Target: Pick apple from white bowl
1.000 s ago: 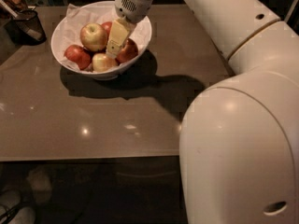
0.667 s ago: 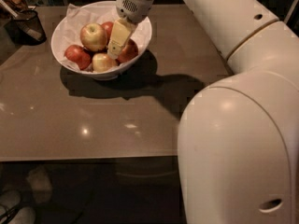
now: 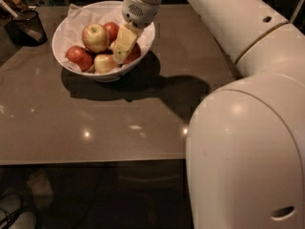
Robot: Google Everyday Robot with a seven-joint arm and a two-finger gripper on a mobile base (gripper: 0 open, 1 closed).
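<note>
The white bowl (image 3: 61,51), lined with crumpled white paper, stands on the brown table at the back left and holds several apples. A big yellow-green apple with red blush (image 3: 95,36) lies in the middle and a pale yellowish one (image 3: 105,63) at the front. Deep-red apples lie at the left (image 3: 77,57), at the back (image 3: 112,29) and at the right (image 3: 135,53). My gripper (image 3: 119,56) reaches down into the right half of the bowl, between the pale apple and the right red apple, which it partly hides.
A small black mesh cup (image 3: 27,26) with utensils stands at the table's far left corner. The brown table (image 3: 95,128) has its front edge near the lower third of the view. My arm's large white links (image 3: 248,128) fill the right side.
Almost nothing has moved. The gripper has moved slightly to the right in the right half of the bowl, and the apples have not shifted.
</note>
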